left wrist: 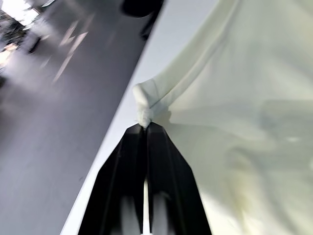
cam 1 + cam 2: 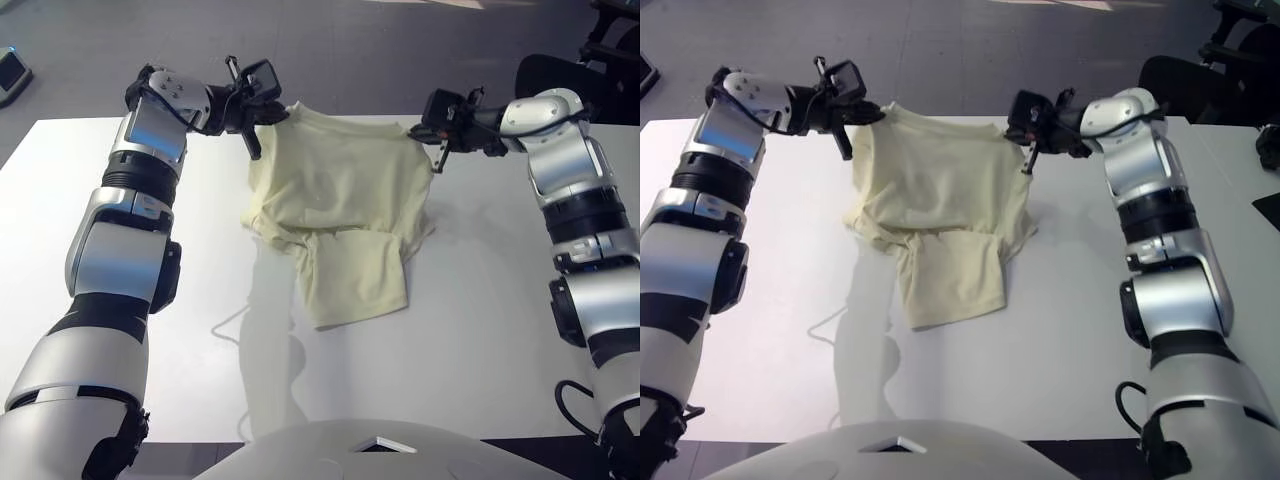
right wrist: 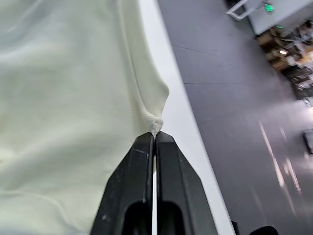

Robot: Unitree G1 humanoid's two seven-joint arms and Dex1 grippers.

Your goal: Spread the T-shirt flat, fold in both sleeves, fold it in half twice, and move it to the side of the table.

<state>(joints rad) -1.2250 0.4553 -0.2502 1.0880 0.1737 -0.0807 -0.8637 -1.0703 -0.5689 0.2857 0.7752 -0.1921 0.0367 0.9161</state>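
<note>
The pale yellow T-shirt [image 2: 340, 190] was found at the far middle of the white worktop [image 2: 480, 340], well apart from its left and right edges. Its upper edge was raised off the surface and stretched between the two grippers near the far edge. The lower portion lay bunched on the worktop, with a creased flap extending toward the near edge. The left gripper [image 1: 145, 126] was clenched on a small pinch of fabric at the shirt's upper left corner, with cloth protruding just past its tips. The right gripper [image 3: 154, 133] was likewise clamped on a pinch of fabric at the upper right corner. The cloth between them hung in loose folds and was not flat. Dark grey floor [image 3: 234, 98] lay beyond the far edge.
</note>
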